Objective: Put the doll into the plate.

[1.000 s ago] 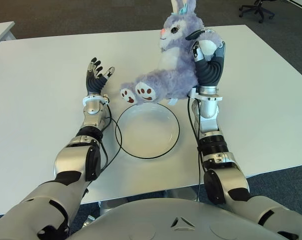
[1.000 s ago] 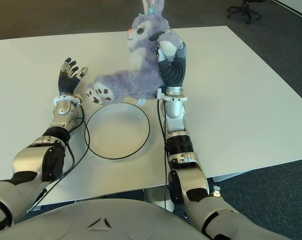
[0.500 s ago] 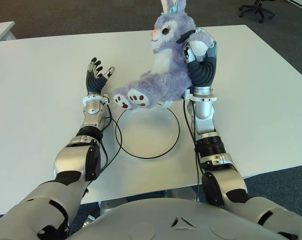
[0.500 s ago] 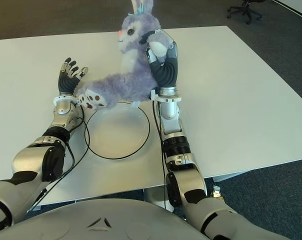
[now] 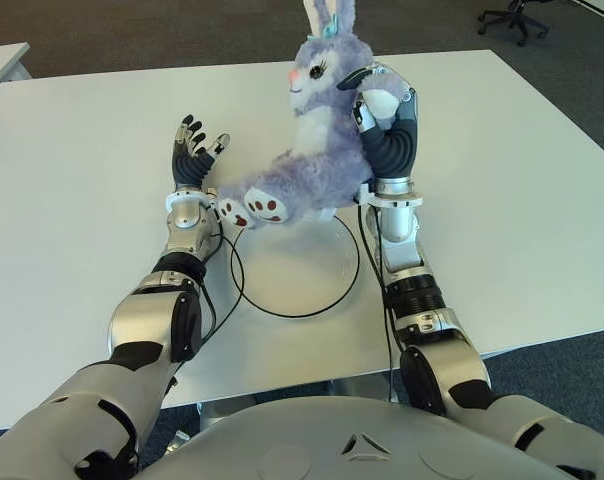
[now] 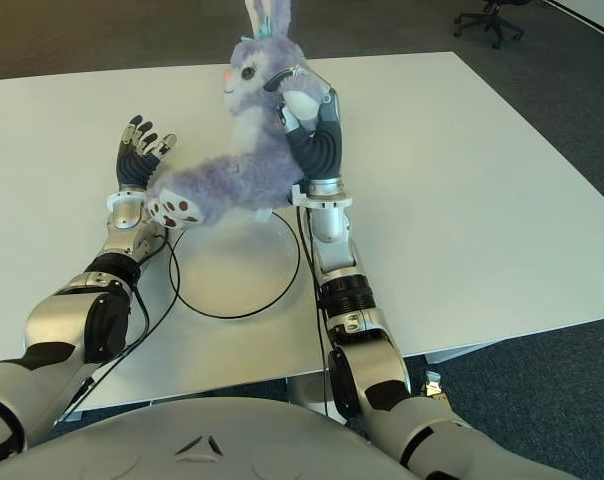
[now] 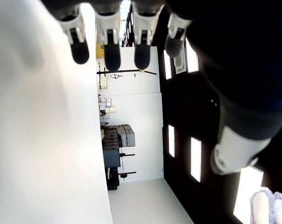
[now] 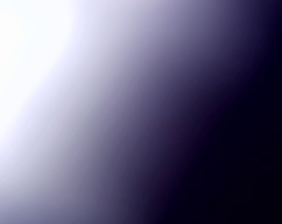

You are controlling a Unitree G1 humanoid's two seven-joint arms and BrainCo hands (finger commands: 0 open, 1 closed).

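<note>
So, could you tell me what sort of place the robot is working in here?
Probably an office or lab room: a large white table stands on dark grey carpet, and a wheeled office chair sits in the far corner. On the table, the right hand holds a plush doll over a plate.

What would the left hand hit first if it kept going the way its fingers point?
Probably nothing: the open left hand points up and away over bare table. The doll sits to its right, outside that line, though depth is uncertain.

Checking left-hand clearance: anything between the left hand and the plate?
In the left eye view the bunny's feet hang between the open left hand and the plate. The right hand holds the bunny.
</note>
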